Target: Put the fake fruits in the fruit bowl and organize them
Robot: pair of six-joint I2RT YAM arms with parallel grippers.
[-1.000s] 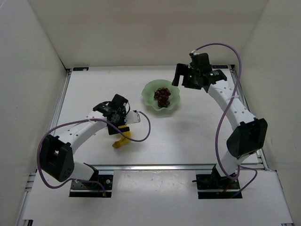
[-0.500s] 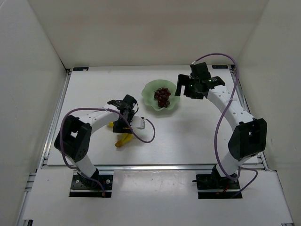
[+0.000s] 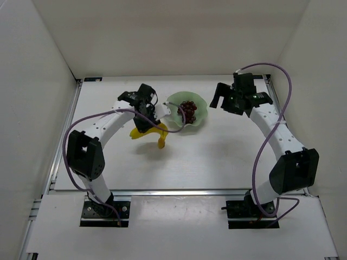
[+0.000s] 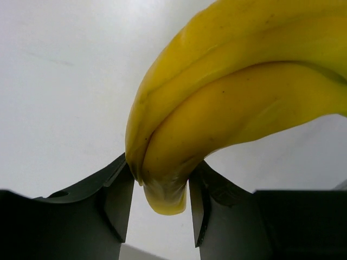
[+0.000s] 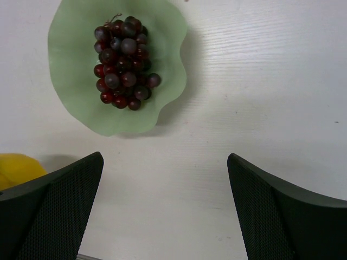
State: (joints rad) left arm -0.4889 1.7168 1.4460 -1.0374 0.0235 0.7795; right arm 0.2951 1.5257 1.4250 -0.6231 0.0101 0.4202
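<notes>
left gripper (image 4: 160,187): clamped on banana (image 4: 244,97) near one end
banana: just left of bowl (image 3: 199,116), seemingly off the tabletop (image 5: 244,81)
grapes (image 5: 122,62): inside bowl
right gripper (image 5: 165,200): spread wide, empty

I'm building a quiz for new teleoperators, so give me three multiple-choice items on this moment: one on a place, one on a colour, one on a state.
1. Where are the grapes? A inside the bowl; B outside it, against its rim; C far from it, at the near edge.
2. What colour is the bowl? A pale green; B blue; C red.
3. How is the left gripper? A open and empty; B shut on the banana; C shut on nothing.
Answers: 1 A, the right wrist view shows the cluster lying within the rim. 2 A, the top and right wrist views both show it pale green. 3 B, the left wrist view shows both fingers pressed against the banana's end.
</notes>
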